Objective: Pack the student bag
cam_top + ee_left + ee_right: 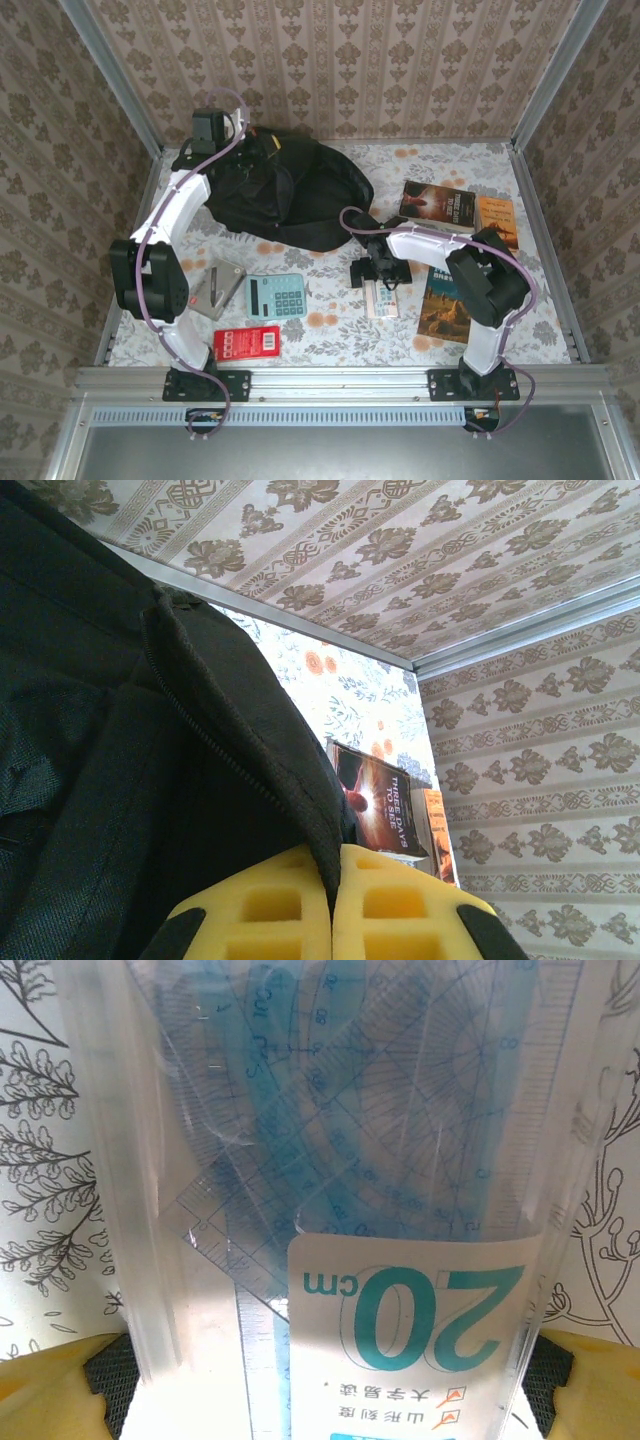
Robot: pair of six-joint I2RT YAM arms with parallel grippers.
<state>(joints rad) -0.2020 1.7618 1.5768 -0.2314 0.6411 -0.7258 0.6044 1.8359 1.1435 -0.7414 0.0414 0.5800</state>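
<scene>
Where the flower-patterned desk [340,335] runs back toward the wall, we find the student bag [300,195], a black heap lying left of centre at the far edge. We see the left gripper [258,150] at the bag's upper left side. In the left wrist view its jaws are pressed together on a zipper-edged fold of the black fabric.

To the right lie three books: a dark book [438,205] and an orange book [497,218] side by side, and a third book [445,305] partly under the right arm. Near the left arm sit a teal calculator [276,296] and, closer to the near edge, a red packet [247,343].

Smallest is the clear ruler set [383,300] at the centre. The right gripper [380,283] hangs over it with jaws spread wide, its yellow fingers [50,1390] flanking the packet. We cannot tell whether they touch it.
</scene>
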